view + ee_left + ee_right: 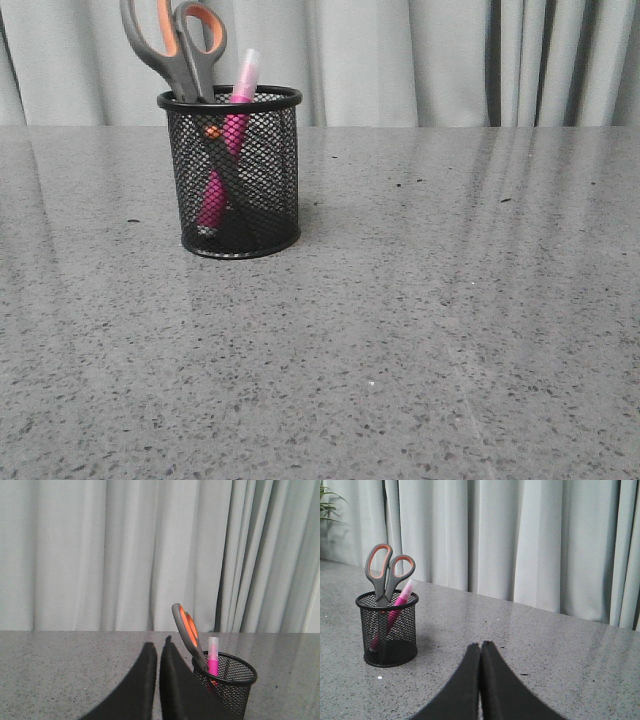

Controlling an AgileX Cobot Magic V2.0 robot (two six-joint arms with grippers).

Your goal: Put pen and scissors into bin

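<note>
and here's the picture: the bin (230, 172) stands upright in the upper left of the front view, on the grey speckled counter (420, 330), and both items are already inside it. the scissors (178, 48) go in blades down, their grey and orange handle loops poking well above the rim and leaning toward the left of the frame, while the pen (236, 110) stands just beside them, pale cap up and tilted slightly right. in the left wrist view the left gripper (157, 680) shows its dark fingers (180, 690) pressed together with nothing between them, and the bin sits close by in the lower right of that frame, partly behind a finger. in the right wrist view the right gripper (480, 680) also has its fingers (462, 690) closed on nothing, with the bin well apart at middle left. so the task looks done, and the risk now is undoing it. the load is top heavy, with those handles riding high and off to one side, and the mesh cup looks light, so a nudge at the rim or the loops could tip it and spill both items onto the counter. the left arm is the one to watch: it's the near one, and a careless swing on its way out could clip the handles. the curtain (450, 60) hangs behind, out of play.
</note>
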